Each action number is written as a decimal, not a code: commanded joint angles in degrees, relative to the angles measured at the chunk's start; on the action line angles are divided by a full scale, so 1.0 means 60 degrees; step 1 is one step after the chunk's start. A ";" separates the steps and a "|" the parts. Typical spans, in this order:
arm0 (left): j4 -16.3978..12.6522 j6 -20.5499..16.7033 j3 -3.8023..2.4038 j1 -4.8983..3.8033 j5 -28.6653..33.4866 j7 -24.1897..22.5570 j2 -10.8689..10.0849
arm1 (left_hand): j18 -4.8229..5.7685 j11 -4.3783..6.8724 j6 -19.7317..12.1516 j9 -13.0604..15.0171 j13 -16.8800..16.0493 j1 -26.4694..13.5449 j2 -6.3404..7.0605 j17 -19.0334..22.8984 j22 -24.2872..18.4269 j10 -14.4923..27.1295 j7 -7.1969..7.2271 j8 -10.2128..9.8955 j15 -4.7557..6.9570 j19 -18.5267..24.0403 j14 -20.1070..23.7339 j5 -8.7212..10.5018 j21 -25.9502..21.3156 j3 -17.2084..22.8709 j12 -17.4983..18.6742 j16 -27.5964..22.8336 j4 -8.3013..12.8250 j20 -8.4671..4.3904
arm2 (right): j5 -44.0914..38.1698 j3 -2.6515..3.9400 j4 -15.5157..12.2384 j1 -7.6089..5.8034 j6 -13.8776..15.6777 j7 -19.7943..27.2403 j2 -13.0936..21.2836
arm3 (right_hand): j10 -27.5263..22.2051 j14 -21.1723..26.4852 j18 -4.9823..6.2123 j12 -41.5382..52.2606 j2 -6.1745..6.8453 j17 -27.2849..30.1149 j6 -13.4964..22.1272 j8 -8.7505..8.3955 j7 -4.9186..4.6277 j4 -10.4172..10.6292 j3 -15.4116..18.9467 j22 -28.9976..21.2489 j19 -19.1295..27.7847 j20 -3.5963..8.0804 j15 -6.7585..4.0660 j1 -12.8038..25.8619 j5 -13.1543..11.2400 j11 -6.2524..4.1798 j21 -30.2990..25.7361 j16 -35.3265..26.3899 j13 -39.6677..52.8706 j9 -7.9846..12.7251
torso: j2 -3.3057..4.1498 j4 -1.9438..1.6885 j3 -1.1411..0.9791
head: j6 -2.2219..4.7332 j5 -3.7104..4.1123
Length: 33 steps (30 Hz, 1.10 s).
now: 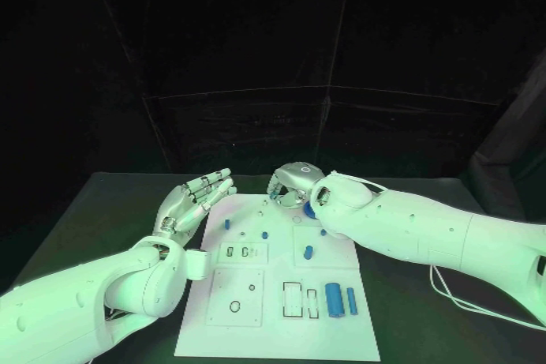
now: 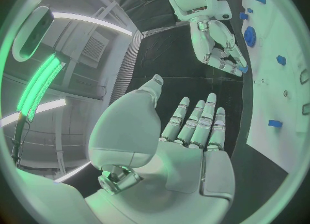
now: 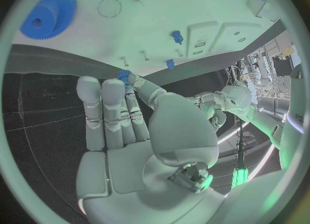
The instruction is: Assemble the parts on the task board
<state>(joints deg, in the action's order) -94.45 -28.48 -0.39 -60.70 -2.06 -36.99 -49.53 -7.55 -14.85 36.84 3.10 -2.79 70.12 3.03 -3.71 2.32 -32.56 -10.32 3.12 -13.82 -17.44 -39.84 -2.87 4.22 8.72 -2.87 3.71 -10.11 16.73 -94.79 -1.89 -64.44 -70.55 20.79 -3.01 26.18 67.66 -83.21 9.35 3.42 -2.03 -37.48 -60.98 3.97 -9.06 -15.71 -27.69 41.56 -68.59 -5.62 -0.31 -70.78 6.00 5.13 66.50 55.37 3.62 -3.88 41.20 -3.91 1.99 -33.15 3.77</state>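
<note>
**Task board with both hands at its far end**

The white task board [image 1: 278,301] lies flat in the middle of the black counter [image 1: 125,214], its long side running away from the robot. Small blue parts sit on it: two cylinders lying [image 1: 334,299] side by side near the board's near right corner, a peg [image 1: 305,253] in the right middle panel, and smaller pieces [image 1: 226,223] toward the far left. In the right wrist view a blue toothed gear [image 3: 48,14] lies flat on the board, apart from the other parts.

The right hand [image 1: 293,182] hangs over the board's far edge. Its fingers [image 3: 110,110] are held close together and extended toward the board, and a small blue part [image 3: 124,74] sits right at the tips; whether it is pinched or merely touched cannot be told. The gear lies well apart from these fingers.

The left hand [image 1: 196,200] is raised just beside the board's far left corner, palm facing inward, fingers [image 2: 194,123] straight, slightly apart, and holding nothing. No part touches it; the nearest small blue pieces lie on the board beside it.
</note>
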 commanded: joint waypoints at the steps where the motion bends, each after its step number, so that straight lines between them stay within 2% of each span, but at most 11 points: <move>1: -0.0034 0.0131 -0.0007 -0.0017 -0.0088 -0.0099 0.0002 | 0.0134 -0.0006 -0.0054 -0.0012 0.0013 0.0105 0.0024 0.0007 -0.0009 0.0061 -0.1034 -0.0026 -0.0016 0.0070 0.0021 0.0002 -0.0050 0.0021 0.0041 -0.0036 0.0021 0.0007 | 0.0042 0.0009 0.0164 -0.0020 0.0193 0.0114 -0.0121 | 0.0040 0.0034 -0.0106 0.0041 0.0115 -0.0024 -0.0059 -0.0023 -0.0028 0.0021 -0.0088 0.0027 0.0029 -0.0007 0.0021 0.0012 0.0015 -0.0004 0.0056 0.0069 0.0005 0.0000 | 0.0074 -0.0059 0.0040 | 0.0012 0.0029; 10: -0.0044 0.0146 -0.0008 -0.0020 -0.0088 -0.0081 0.0022 | 0.0135 -0.0007 -0.0067 -0.0013 0.0015 0.0118 0.0019 0.0008 -0.0008 0.0090 -0.1034 -0.0026 -0.0017 0.0069 0.0046 0.0003 -0.0052 0.0028 0.0042 -0.0037 0.0035 0.0007 | 0.0012 0.0008 0.0479 -0.0019 -0.0059 0.0061 -0.0422 | 0.0030 0.0035 -0.0108 0.0038 0.0154 -0.0029 -0.0051 -0.0030 -0.0033 0.0052 -0.0134 0.0047 0.0033 -0.0014 0.0027 0.0041 -0.0052 0.0002 0.0082 0.0091 0.0005 0.0002 | 0.0168 -0.0111 0.0084 | 0.0023 0.0035; 16: -0.0052 0.0160 -0.0008 -0.0022 -0.0130 -0.0069 0.0034 | 0.0135 -0.0007 -0.0067 -0.0013 0.0015 0.0118 0.0019 0.0008 -0.0008 0.0090 -0.1034 -0.0026 -0.0017 0.0069 0.0046 0.0003 -0.0052 0.0028 0.0042 -0.0037 0.0035 0.0007 | -0.0097 0.0007 0.0634 -0.0017 -0.0288 -0.0098 -0.0554 | 0.0005 0.0044 -0.0109 0.0033 0.0205 -0.0018 -0.0027 -0.0040 -0.0034 0.0092 -0.0185 0.0064 0.0043 -0.0023 0.0035 0.0074 -0.0128 0.0007 0.0107 0.0103 0.0003 0.0006 | 0.0186 -0.0131 0.0100 | 0.0014 0.0037; 18: -0.0049 0.0168 -0.0008 -0.0022 -0.0153 -0.0064 0.0043 | 0.0135 -0.0007 -0.0067 -0.0013 0.0015 0.0118 0.0019 0.0008 -0.0008 0.0090 -0.1034 -0.0026 -0.0017 0.0069 0.0046 0.0003 -0.0052 0.0028 0.0042 -0.0037 0.0035 0.0007 | -0.0118 0.0007 0.0692 -0.0016 -0.0317 -0.0121 -0.0604 | -0.0007 0.0049 -0.0107 0.0032 0.0215 -0.0011 -0.0016 -0.0044 -0.0034 0.0108 -0.0210 0.0062 0.0052 -0.0026 0.0036 0.0080 -0.0159 0.0009 0.0112 0.0105 0.0003 0.0008 | 0.0189 -0.0136 0.0099 | -0.0025 0.0060; 22: -0.0040 0.0176 -0.0008 -0.0022 -0.0171 -0.0058 0.0052 | 0.0135 -0.0008 -0.0093 -0.0015 0.0017 0.0126 0.0015 0.0009 -0.0007 0.0117 -0.1033 -0.0029 -0.0017 0.0061 0.0063 0.0003 -0.0052 0.0033 0.0045 -0.0038 0.0045 0.0007 | -0.0133 0.0007 0.0751 -0.0014 -0.0343 -0.0158 -0.0666 | -0.0008 0.0049 -0.0108 0.0031 0.0215 -0.0012 -0.0014 -0.0044 -0.0033 0.0109 -0.0213 0.0063 0.0052 -0.0026 0.0036 0.0079 -0.0160 0.0009 0.0113 0.0106 0.0003 0.0008 | 0.0197 -0.0121 0.0090 | -0.0017 0.0031; 28: -0.0057 0.0185 -0.0008 -0.0023 -0.0179 -0.0052 0.0047 | 0.0135 -0.0008 -0.0093 -0.0015 0.0017 0.0126 0.0015 0.0009 -0.0007 0.0117 -0.1033 -0.0029 -0.0017 0.0061 0.0063 0.0003 -0.0052 0.0033 0.0045 -0.0038 0.0045 0.0007 | -0.0166 0.0006 0.0843 -0.0012 -0.0399 -0.0303 -0.0731 | -0.0069 0.0084 -0.0094 0.0019 0.0259 0.0091 0.0025 -0.0054 -0.0038 0.0139 -0.0266 -0.0007 0.0108 -0.0033 0.0047 0.0096 -0.0192 0.0020 0.0088 0.0047 -0.0003 0.0013 | 0.0214 -0.0107 0.0099 | 0.0000 0.0027; 33: -0.0057 0.0191 -0.0008 -0.0023 -0.0181 -0.0046 0.0053 | 0.0135 -0.0008 -0.0093 -0.0015 0.0017 0.0126 0.0015 0.0009 -0.0007 0.0117 -0.1033 -0.0029 -0.0017 0.0061 0.0063 0.0003 -0.0052 0.0033 0.0045 -0.0038 0.0045 0.0007 | -0.0253 0.0006 0.0929 -0.0011 -0.0444 -0.0457 -0.0797 | -0.0157 0.0127 -0.0082 0.0016 0.0341 0.0189 0.0097 -0.0063 -0.0044 0.0186 -0.0321 -0.0071 0.0175 -0.0048 0.0062 0.0133 -0.0240 0.0037 0.0065 -0.0009 -0.0004 0.0019 | 0.0209 -0.0118 0.0096 | -0.0021 0.0046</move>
<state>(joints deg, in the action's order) -94.64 -28.17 -0.40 -60.73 -2.43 -36.93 -49.27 -7.55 -14.85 36.84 3.11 -2.74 70.34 3.25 -3.72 2.32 -32.14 -10.32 3.12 -13.82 -17.44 -39.84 -2.87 4.22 8.72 -2.88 3.71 -10.11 16.73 -95.40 -1.87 -59.01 -70.52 18.94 -4.52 21.45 67.20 -82.80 9.35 3.43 -0.57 -36.44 -60.76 3.97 -9.27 -14.53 -29.24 41.21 -67.93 -5.83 0.11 -69.81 4.83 5.31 66.94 55.65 3.58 -3.82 42.45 -4.65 2.57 -33.24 3.99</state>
